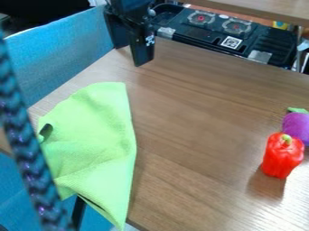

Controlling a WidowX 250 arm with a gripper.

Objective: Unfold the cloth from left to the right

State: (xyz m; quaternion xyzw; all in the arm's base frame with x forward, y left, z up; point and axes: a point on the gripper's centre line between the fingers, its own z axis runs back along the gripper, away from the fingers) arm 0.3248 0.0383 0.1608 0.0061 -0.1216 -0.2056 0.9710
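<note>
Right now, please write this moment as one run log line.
green cloth: folded, overhanging table edge | end effector: apart from cloth, beyond it | red pepper: at right, beside purple toy

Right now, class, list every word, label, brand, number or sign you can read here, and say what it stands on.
No words or numbers are readable.
Square code on the black panel: pattern only, nothing to quote.
Pale mark on the gripper: too small to read.
Dark patch on the green cloth: no lettering can be made out.
</note>
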